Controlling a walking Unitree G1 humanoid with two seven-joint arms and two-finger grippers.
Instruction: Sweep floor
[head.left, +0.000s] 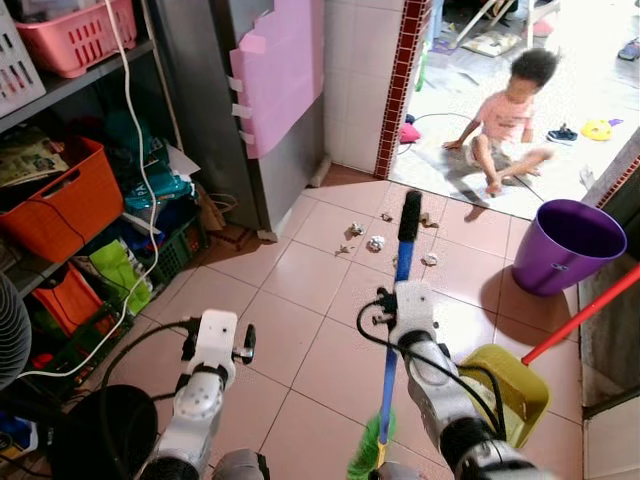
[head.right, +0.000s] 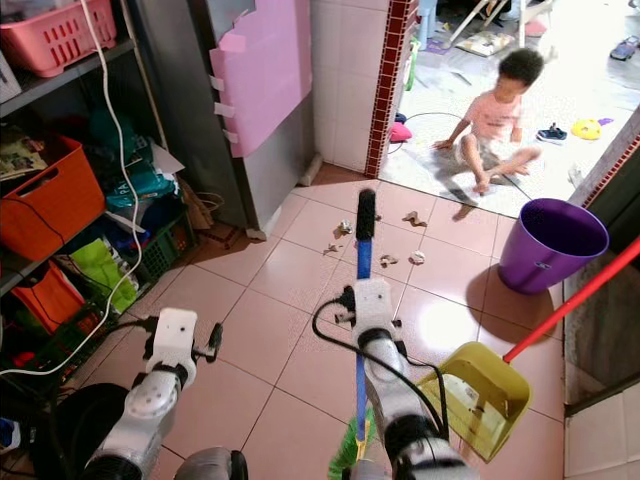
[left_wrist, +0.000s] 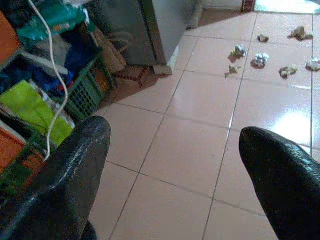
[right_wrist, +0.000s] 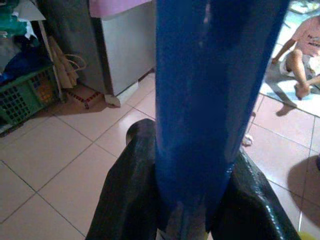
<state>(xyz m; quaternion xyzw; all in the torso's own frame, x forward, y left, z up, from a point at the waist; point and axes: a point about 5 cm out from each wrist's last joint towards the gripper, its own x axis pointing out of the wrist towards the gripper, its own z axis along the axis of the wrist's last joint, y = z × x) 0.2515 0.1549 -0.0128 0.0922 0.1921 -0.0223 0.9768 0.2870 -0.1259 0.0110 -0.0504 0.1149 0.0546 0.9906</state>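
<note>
Blue broom handle (head.left: 401, 270), purple bucket (head.left: 563, 246), yellow dustpan (head.left: 507, 391), pink floor tiles (head.left: 300, 275).

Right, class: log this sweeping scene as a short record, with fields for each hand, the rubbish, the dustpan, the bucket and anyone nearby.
Right hand: shut on the blue broom handle, green bristles low near the robot
Left hand: open, holding nothing, over the tiles
Rubbish: crumpled scraps scattered on the floor ahead of the broom
Dustpan: yellow, red handle, at the robot's right
Bucket: purple, standing ahead on the right
Person: sitting on the floor beyond the doorway
</note>
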